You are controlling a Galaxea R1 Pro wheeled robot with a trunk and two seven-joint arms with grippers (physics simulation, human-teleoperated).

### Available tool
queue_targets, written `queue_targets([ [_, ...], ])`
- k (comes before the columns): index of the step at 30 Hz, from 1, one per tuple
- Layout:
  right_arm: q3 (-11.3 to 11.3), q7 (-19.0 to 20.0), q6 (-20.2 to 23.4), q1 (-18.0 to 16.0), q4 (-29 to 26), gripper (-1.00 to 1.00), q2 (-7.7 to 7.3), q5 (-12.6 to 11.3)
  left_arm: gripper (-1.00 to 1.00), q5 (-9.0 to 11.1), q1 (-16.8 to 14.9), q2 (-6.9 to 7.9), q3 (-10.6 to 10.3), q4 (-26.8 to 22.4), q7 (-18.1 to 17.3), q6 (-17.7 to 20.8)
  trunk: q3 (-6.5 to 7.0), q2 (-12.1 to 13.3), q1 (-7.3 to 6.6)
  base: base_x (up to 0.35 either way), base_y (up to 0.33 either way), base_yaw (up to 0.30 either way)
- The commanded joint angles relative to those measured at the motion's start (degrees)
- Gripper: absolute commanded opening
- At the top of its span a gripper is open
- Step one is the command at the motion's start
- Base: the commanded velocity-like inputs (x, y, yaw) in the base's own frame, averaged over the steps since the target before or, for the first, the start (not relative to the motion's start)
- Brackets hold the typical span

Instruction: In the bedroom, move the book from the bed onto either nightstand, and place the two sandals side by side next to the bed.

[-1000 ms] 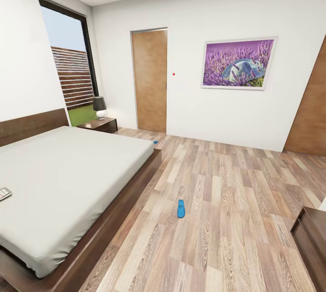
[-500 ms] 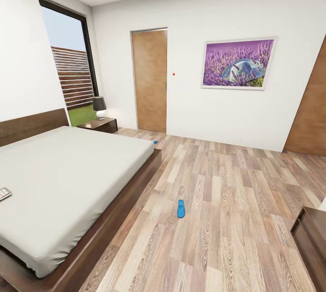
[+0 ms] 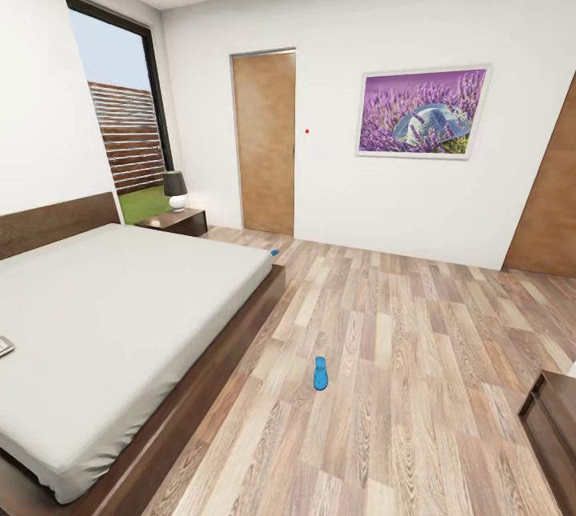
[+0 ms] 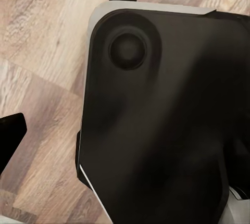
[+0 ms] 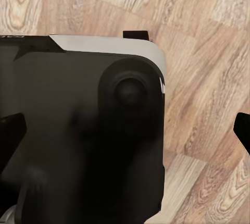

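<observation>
Approaching the bed [image 3: 120, 316] calls for halting alongside its frame edge, within reach of the book [image 3: 4, 346]; sandal [image 3: 321, 373] lies mid-floor; jaw state cannot be told.

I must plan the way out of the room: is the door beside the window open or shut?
Shut. The door fills its frame flush with the white wall, and no gap or room beyond it shows.
</observation>
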Motion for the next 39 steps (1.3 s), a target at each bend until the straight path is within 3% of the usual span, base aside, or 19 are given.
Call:
queue_targets([
  [1,0.0,0.0,0.2,0.0,-0.1,1.00,0.00,0.0,1.00,0.5,0.0,-0.01,0.1,0.0,0.0,-0.1,-0.06,0.0,0.02,0.133,0.000,0.000],
  [11,0.0,0.1,0.3,0.0,-0.2,1.00,0.00,0.0,1.00,0.5,0.0,-0.15,0.1,0.0,0.0,-0.1,-0.06,0.0,0.02,0.059,0.000,0.000],
  [29,0.0,0.4,-0.1,0.0,-0.6,1.00,-0.08,0.0,1.00,0.4,-0.2,-2.69,0.0,-0.1,-0.3,1.2,-0.06,0.0,0.02,0.002,0.000,0.000],
  [32,0.0,0.6,-0.1,0.0,-1.2,1.00,-0.09,0.0,1.00,0.4,-0.5,-2.80,0.0,-0.2,-0.3,3.8,-0.06,0.0,0.02,0.000,0.000,0.000],
  [33,0.0,1.1,-0.1,0.0,-2.0,1.00,-0.09,0.0,1.00,0.4,-2.1,-2.89,0.0,-1.2,-0.3,8.0,-0.06,0.0,0.02,0.000,0.000,0.000],
  [39,0.0,2.3,0.0,0.0,-3.2,1.00,-0.09,0.0,1.00,0.4,-7.7,-3.23,0.0,-7.8,0.1,17.7,-0.06,0.0,0.02,0.000,0.000,0.000],
])
